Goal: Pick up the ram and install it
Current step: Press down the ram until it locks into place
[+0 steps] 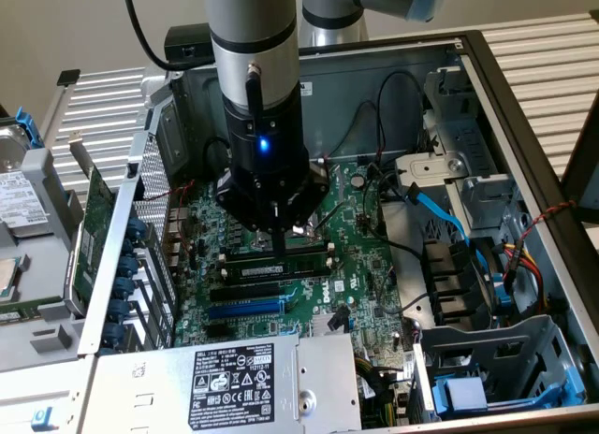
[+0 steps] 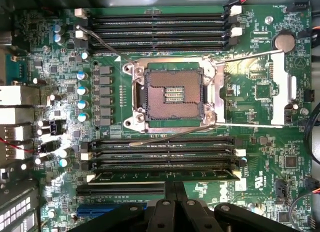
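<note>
gripper [image 1: 278, 250]: hovering just above the ram, fingers looking together (hard to tell)
ram [image 1: 281, 263]: sitting in 1 motherboard [image 2: 260, 87] slot

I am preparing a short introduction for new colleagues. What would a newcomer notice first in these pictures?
First, the robot arm reaching down into the open computer case, its gripper directly above the ram that lies along a slot on the green motherboard. In the wrist view, the open CPU socket sits between two banks of black memory slots. A blue SATA cable crosses the exterior view's right.
</note>
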### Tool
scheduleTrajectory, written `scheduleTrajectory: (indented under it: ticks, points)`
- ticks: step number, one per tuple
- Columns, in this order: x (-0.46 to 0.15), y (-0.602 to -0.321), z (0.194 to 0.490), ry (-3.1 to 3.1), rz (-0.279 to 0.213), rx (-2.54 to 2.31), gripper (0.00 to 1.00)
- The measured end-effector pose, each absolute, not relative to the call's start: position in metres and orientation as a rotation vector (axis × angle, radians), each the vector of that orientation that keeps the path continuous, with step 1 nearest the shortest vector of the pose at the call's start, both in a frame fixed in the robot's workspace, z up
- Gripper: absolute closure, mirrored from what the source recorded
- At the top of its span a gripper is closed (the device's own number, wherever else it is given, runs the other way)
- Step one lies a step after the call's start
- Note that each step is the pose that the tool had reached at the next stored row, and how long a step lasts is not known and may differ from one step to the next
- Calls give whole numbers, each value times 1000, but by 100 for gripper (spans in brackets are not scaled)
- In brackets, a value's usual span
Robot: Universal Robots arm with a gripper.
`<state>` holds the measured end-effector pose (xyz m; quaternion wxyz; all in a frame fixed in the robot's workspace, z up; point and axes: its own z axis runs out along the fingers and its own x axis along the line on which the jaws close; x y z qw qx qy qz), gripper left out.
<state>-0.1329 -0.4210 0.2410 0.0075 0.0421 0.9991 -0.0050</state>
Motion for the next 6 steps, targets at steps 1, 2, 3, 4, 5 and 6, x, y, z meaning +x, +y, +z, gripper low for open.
scheduleTrajectory:
  ticks: [1,2,3,4,5,6]
  points:
    - [-133,-421,241,3124,-15,134,89]
    - [-133,-421,241,3124,-16,134,89]
    - [-133,-421,241,3124,-15,134,89]
    - [-133,-421,241,3124,-15,134,89]
    - [-133,-421,241,3124,-16,134,89]
    - [-133,-421,241,3124,-15,134,89]
